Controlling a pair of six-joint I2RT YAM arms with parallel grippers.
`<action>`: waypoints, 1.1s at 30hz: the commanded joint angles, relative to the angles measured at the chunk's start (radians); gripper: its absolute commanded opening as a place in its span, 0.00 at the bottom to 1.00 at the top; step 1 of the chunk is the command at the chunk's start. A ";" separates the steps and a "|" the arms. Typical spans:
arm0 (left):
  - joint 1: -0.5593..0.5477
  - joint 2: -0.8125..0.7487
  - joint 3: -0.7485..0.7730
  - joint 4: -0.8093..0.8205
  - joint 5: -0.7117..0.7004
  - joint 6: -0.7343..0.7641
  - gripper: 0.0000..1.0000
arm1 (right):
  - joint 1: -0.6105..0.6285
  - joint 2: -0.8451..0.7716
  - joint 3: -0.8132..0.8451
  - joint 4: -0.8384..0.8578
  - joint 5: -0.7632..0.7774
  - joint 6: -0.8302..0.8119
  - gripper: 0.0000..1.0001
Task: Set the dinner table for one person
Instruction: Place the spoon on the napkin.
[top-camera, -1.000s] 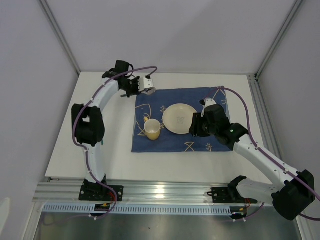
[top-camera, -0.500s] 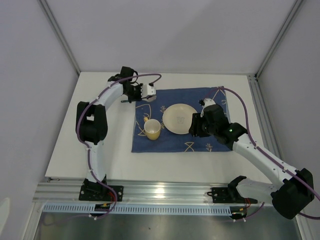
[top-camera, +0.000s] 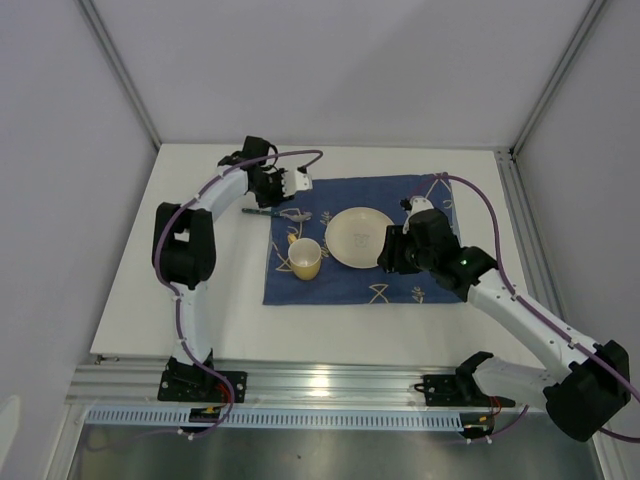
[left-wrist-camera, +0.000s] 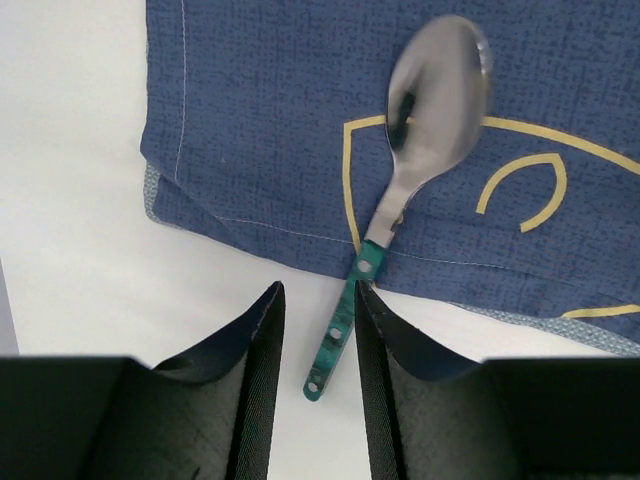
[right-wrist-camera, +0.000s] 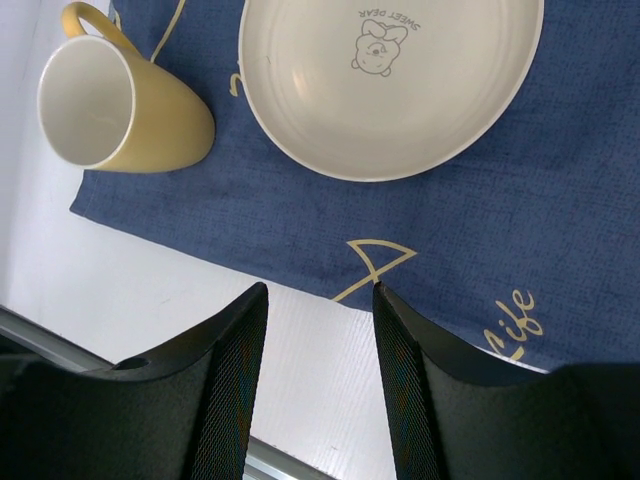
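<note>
Crossing the cloth (left-wrist-camera: 280, 130) edge, spoon (left-wrist-camera: 400, 190) handle reaches dinner table (left-wrist-camera: 80, 250).

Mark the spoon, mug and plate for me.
spoon (left-wrist-camera: 390, 213): left wrist view, on the neck just below the bowl.
yellow mug (right-wrist-camera: 120, 105): right wrist view, on the inner wall near the rim.
plate (right-wrist-camera: 390, 95): right wrist view, on the centre of the well.

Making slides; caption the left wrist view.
Open left gripper over a green-handled spoon, bowl on the blue cloth, handle on the table.

Bright, even, diffuse light; soft faint shadows on the dinner table (top-camera: 230, 300); sharp wrist views.
</note>
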 joint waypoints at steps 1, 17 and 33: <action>-0.010 0.019 0.004 0.020 -0.001 -0.016 0.37 | 0.006 -0.033 0.012 0.008 -0.002 0.012 0.51; -0.006 -0.066 0.148 0.253 -0.474 -0.816 0.72 | 0.011 -0.080 0.003 0.017 0.006 0.016 0.52; -0.003 -0.096 0.272 -0.204 -0.574 -2.197 0.80 | 0.028 -0.141 -0.022 0.035 -0.005 0.030 0.53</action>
